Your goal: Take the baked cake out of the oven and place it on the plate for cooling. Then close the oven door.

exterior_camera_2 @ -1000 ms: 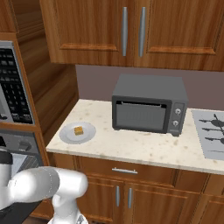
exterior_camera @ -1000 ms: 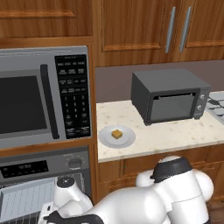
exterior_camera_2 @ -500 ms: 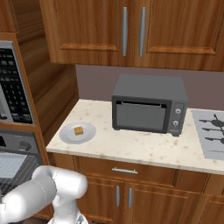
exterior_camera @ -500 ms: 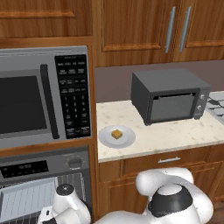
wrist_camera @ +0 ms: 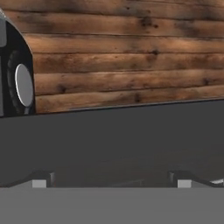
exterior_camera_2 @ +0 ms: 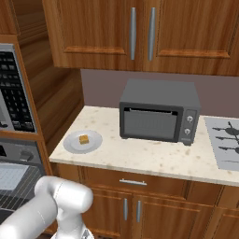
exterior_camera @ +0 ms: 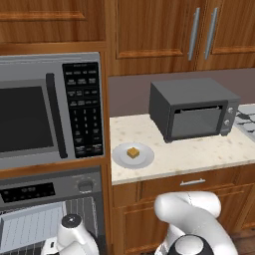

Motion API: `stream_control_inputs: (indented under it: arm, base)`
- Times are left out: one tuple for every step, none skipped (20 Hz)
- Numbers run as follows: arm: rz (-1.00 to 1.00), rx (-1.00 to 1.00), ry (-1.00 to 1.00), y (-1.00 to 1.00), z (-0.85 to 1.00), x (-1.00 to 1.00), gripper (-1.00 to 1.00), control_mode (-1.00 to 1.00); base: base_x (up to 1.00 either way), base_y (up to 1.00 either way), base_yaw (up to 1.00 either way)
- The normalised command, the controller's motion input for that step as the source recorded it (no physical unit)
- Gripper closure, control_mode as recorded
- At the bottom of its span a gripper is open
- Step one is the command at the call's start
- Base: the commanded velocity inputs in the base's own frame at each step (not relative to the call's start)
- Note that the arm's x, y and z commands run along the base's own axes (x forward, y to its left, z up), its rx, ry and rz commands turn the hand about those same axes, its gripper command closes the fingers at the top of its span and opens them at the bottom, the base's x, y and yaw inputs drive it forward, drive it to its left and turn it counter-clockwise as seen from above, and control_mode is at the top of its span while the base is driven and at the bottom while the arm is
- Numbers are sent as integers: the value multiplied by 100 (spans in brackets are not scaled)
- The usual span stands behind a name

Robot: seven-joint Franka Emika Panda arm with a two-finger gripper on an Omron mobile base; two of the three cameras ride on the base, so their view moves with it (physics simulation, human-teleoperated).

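**Cake is plated; the open oven door is the risk now**

Your cake already sits on the plate, near the counter's left end, close to its front edge. What remains, by my reading, is shutting the oven door, and the oven stands open with its wire racks showing.

Your pincer is spread wide and holds nothing; in the hand view its tips sit low over a broad dark surface that looks like the lowered door, though I can't tell whether they touch it.

Watch for these:
- A push on the door's face or corner rather than near its handle could let the tips skid off, leaving the door ajar.
- The arm is folded low beside the cabinet front; a wide upward swing could graze the counter's front edge or the plate.

Since the earlier frames, the arm has dropped lower in both base views. Cake and plate haven't shifted.
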Motion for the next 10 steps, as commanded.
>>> stream_control_inputs:
  arm:
    - [0,0,0,9,-17,15,-100,-100]
    - [0,0,0,10,-17,15,-100,-100]
    - [0,0,0,12,-16,16,-100,-100]
    - [0,0,0,14,-16,14,-100,-100]
    - [0,0,0,15,-17,11,-100,-100]
    - [0,0,0,17,-19,10,-100,-100]
    - [0,0,0,16,-18,11,-100,-100]
    - [0,0,0,16,-19,10,-100,-100]
    - [0,0,0,15,-19,13,-100,-100]
    - [0,0,0,14,-19,13,-100,-100]
  base:
    - [0,0,0]
    - [0,0,0]
    - [0,0,0]
    - [0,0,0]
    - [0,0,0]
    - [0,0,0]
    - [0,0,0]
    - [0,0,0]
    - [0,0,0]
    - [0,0,0]
